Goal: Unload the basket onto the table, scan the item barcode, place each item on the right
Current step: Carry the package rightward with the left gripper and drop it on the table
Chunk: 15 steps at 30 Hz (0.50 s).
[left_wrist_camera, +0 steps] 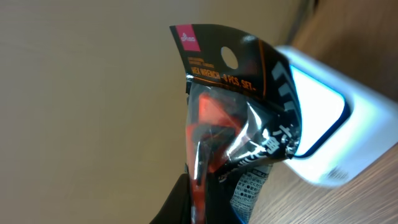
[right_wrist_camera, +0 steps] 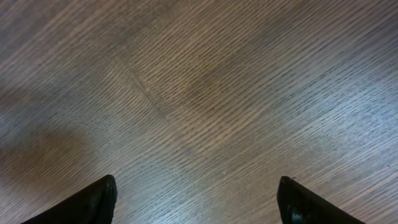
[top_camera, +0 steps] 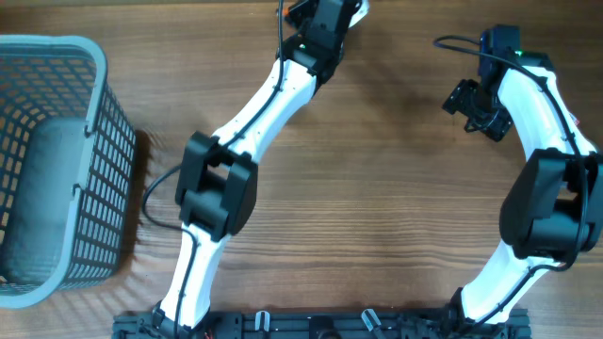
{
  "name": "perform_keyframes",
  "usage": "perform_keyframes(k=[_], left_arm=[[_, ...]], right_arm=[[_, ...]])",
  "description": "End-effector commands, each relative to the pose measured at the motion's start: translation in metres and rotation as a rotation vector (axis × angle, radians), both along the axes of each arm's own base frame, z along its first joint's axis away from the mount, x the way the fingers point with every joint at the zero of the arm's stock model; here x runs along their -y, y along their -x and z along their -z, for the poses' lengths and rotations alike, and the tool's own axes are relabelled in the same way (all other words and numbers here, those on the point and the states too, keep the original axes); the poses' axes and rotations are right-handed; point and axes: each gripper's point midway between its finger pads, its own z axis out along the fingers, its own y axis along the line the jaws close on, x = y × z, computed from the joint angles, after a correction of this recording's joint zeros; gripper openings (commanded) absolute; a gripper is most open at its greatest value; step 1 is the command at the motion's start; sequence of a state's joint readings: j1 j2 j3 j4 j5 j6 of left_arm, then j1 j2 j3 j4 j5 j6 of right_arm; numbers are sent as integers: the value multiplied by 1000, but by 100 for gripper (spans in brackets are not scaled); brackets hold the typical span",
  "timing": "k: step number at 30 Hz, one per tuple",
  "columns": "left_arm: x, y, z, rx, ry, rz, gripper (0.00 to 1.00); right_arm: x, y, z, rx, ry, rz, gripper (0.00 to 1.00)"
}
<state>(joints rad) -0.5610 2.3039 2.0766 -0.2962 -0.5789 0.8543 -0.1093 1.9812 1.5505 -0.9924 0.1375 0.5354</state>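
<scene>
Tally: two robot arms are reaching over one wooden surface (top_camera: 377, 217), the left arm (top_camera: 259, 108) and the right arm (top_camera: 551, 202). One grey mesh basket (top_camera: 111, 169) is sitting on it. One bagged item (left_wrist_camera: 230, 118) and one white box-shaped device (left_wrist_camera: 339, 118) are showing in the left wrist view.

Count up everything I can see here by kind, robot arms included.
Robot arms: 2
Grey mesh basket: 1
Hex-wrench packet: 1
White box-shaped device: 1
Total: 5
</scene>
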Motion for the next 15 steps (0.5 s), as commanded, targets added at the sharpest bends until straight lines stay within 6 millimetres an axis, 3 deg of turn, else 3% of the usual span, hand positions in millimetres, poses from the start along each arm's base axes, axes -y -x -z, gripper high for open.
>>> perform_keyframes(k=[1,3,4,5,6,8,9,11,13,15], left_arm=[[53,45,-64,29,310,58,4],[77,67,-51,-90,453,92,4],[97,89,-30,-236,545,125,4],[105,100,-21,-295,560,143,4],[113,110,-14,-343,574,154,4],[125,123,-8,-404,617,167,4],[136,132,-6,-462,653,220,4],[152,147,-1,-543,705,271,4],[180,177,28,-661,690,323,4],[202,199,66,-723,629,331,4]], right_arm=[[3,-9,-84,201,28,-32,86],[17,2,-144,338,52,9,90],[37,27,-199,463,85,70,99],[48,43,-221,516,102,108,100],[63,71,-251,594,126,185,100],[85,122,-292,697,197,292,100],[89,142,-304,730,217,329,100],[82,163,-314,755,218,338,100],[72,166,-302,710,169,318,100],[59,155,-293,686,94,225,100]])
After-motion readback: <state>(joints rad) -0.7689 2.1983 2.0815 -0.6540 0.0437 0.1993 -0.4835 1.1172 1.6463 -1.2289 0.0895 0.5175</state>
